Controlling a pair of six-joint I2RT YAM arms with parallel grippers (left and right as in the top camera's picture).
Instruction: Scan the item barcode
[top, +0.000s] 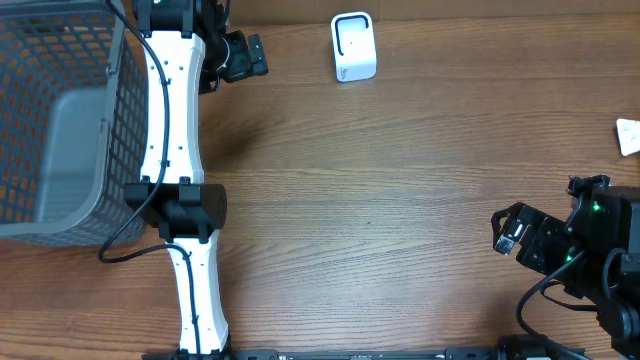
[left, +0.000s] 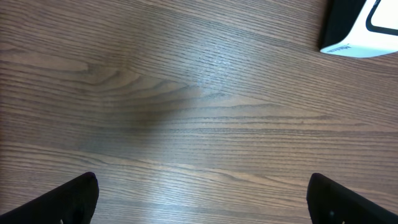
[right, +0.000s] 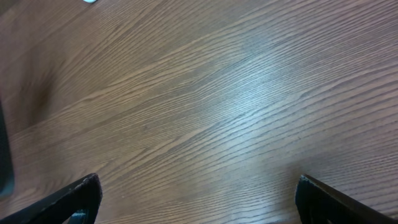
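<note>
A white scanner (top: 353, 47) with a dark-outlined window stands at the back middle of the wooden table; its corner shows at the top right of the left wrist view (left: 367, 28). A small white item (top: 628, 137) lies half cut off at the table's right edge, and no barcode shows on it. My left gripper (top: 258, 56) is open at the back left, a short way left of the scanner, with only bare wood between its fingers (left: 202, 199). My right gripper (top: 502, 230) is open at the front right, below the white item, over bare wood (right: 196, 199).
A grey mesh basket (top: 40, 50) fills the far left of the table, beside the left arm's white links (top: 170, 110). The right arm's dark body and cables (top: 590, 250) sit at the front right corner.
</note>
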